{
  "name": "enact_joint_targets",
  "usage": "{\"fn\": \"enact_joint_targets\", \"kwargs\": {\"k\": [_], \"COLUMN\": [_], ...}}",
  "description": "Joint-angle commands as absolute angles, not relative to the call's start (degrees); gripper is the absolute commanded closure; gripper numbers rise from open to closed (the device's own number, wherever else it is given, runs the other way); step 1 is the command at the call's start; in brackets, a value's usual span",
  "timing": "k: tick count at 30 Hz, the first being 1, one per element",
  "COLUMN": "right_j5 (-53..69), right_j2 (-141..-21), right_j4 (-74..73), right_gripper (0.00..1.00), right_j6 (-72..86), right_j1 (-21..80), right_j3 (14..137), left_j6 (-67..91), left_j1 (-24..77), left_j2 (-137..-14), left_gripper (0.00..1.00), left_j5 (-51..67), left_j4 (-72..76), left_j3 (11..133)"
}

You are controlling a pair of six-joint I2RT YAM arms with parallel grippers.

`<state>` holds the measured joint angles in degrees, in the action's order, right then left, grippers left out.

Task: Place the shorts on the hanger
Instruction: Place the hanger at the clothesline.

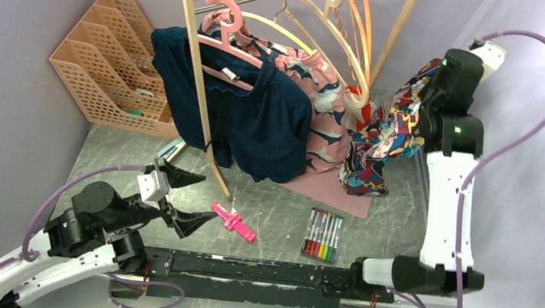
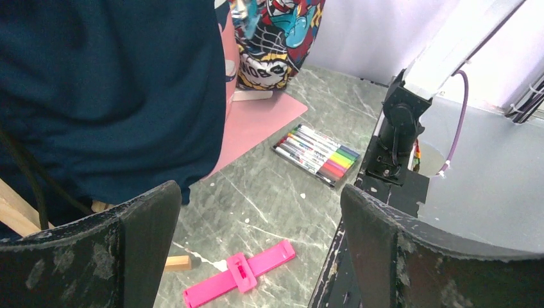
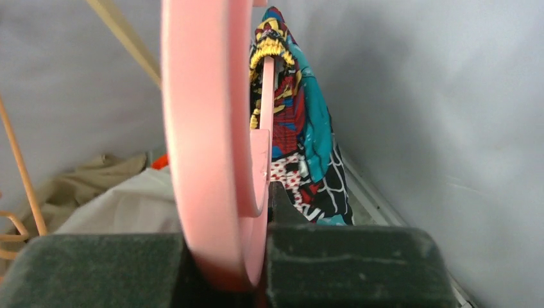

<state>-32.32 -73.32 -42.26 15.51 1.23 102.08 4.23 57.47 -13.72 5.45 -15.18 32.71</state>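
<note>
Grey marbled table (image 1: 279, 201), lilac walls. Pink hanger (image 3: 205, 128) is clamped in right gripper (image 3: 224, 273), held up at far right beside clothes rack (image 1: 188, 51). Shorts (image 3: 301, 135) are seen draped over hanger's far part, hanging down. Left gripper (image 1: 198, 200) is parked wide open, empty, front left. Task judged nearly done; prob. left: fabric evened out, hanger released.

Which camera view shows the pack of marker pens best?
The left wrist view: the marker pack lies unobstructed and large, each colour distinct. The top external view shows the marker pack whole but small. The right wrist view does not show it.
</note>
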Motion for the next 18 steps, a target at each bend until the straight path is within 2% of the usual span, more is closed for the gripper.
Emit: {"fn": "enact_joint_targets", "kwargs": {"k": [1, 4, 6, 11, 14, 18], "right_j5": [-25.5, -25.5, -27.8, -30.2, -24.5, -14.8], "right_j2": [-74.4, -78.0, -79.4, -79.4, -78.2, -76.2], "right_j4": [-38.6, -38.9, -38.7, -35.0, -28.5, -18.9], "right_gripper": [1.00, 1.00, 1.00, 1.00, 1.00, 1.00], "right_j6": [14.0, 10.3, 7.9, 4.1, 1.5, 1.0], "right_j1": [1.6, 5.7, 8.0, 8.7, 8.2, 2.8], "right_j3": [114.5, 124.8, 126.2, 118.7, 112.7, 103.6], "left_j6": [5.3, 5.4, 5.6, 5.6, 5.4, 5.4], "left_j1": [57.2, 57.2, 57.2, 57.2, 57.2, 57.2], "left_j2": [-12.8, -11.7, -11.6, -13.0, -13.3, -13.6], "left_gripper": [0.03, 0.02, 0.02, 0.03, 0.03, 0.03], "left_j5": [3.8, 2.2, 1.3, 1.1, 1.6, 1.6], "left_j4": [-15.6, -15.2, -14.7, -15.2, -15.2, -15.4], "left_j3": [31.9, 31.0, 30.7, 30.9, 30.9, 30.8]}}
